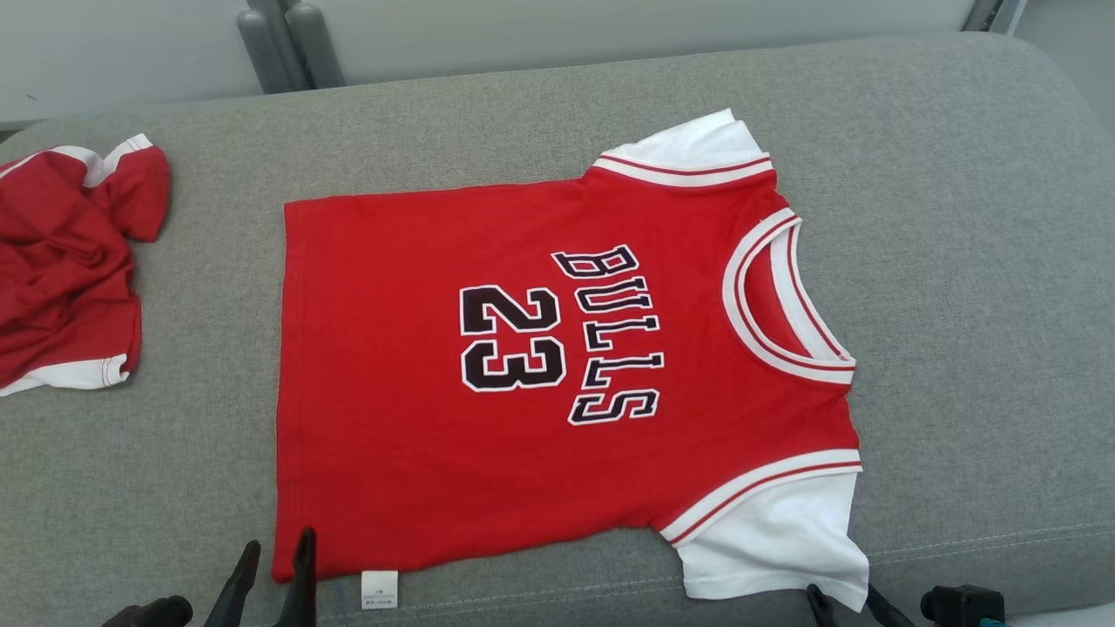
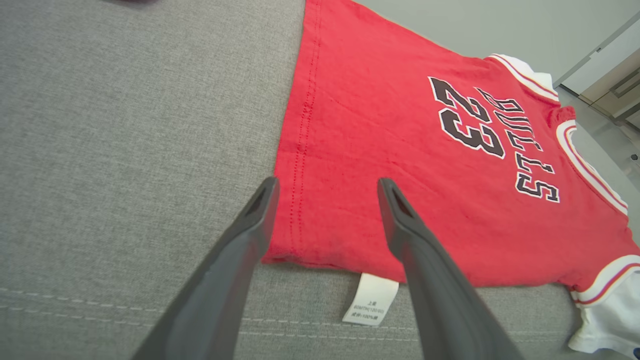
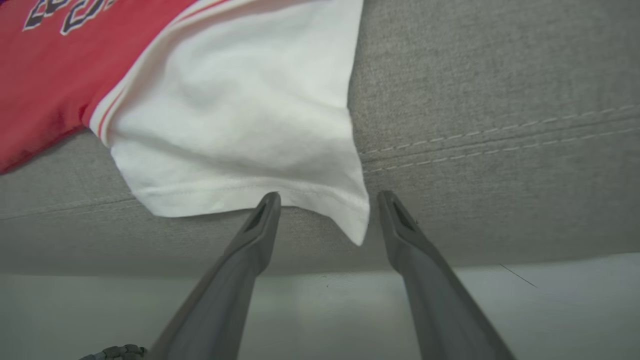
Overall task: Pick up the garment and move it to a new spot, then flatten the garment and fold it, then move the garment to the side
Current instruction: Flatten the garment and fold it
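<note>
Head view: our jersey (image 1: 523, 366) lies flat, face up, in the middle of the cushion (image 1: 958, 261), collar (image 1: 736, 300) toward 3 o'clock, hem (image 1: 292, 383) toward 9. Its near edge runs along the cushion's front seam (image 1: 976, 540), with the label (image 1: 380, 589) poking out at 6 o'clock. Our left gripper (image 1: 279, 547) stands wide at the hem's near corner, about 7 o'clock, one finger over grey, one over red, holding nothing. Our right gripper (image 1: 843, 601), wide too, straddles the corner of the sleeve (image 1: 775, 540) at 5 o'clock, past the seam, nothing pinched. Bare cushion opens toward 12 and 3 o'clock. A second red garment (image 1: 61, 261) sits crumpled at 9 o'clock, well apart.
</note>
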Controlling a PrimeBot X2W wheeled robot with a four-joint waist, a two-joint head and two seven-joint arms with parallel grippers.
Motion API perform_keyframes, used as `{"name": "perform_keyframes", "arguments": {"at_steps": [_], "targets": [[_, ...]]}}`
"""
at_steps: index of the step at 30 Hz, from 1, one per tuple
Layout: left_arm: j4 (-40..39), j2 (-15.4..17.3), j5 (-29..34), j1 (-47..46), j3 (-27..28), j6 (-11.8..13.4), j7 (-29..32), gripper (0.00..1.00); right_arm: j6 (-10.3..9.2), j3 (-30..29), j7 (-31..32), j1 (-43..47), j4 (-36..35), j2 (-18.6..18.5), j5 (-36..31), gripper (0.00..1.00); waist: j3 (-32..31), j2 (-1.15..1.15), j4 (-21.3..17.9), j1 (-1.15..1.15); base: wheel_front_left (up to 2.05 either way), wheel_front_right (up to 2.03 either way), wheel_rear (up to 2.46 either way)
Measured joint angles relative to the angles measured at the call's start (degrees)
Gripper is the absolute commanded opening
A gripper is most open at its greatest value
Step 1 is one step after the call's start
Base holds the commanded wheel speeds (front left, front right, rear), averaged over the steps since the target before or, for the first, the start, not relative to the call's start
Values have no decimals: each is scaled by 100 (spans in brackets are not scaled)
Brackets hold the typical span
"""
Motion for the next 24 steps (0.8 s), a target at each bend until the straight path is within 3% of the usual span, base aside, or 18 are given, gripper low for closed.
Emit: {"name": "perform_keyframes", "arguments": {"at_steps": [2,3,4,5,10,11,24], "targets": [[20,0,-58,-6,0,-1,0,100,15,1,-2,-62,67,10,8,96,10,0,3,0,0,0,0],[37,1,-111,-9,0,-1,0,100,41,-2,-2,-92,94,11,8,88,12,0,4,0,0,0,0],[54,2,-144,-13,0,-1,0,100,47,-5,-3,-119,119,13,11,66,14,0,4,0,0,0,0],[70,2,-145,-20,0,-1,0,100,48,-5,-3,-148,148,19,16,52,16,0,4,0,0,0,0],[122,7,-145,-90,-5,-2,0,100,103,-10,-18,-211,257,42,60,15,25,0,1,0,0,0,0],[132,7,-145,-116,-8,-3,0,100,116,-9,-18,-216,283,45,65,2,26,0,1,0,0,0,0],[392,-45,-403,-142,-37,-51,10,100,250,0,-27,-225,522,52,169,0,-4,0,-39,0,0,0,0]]}}
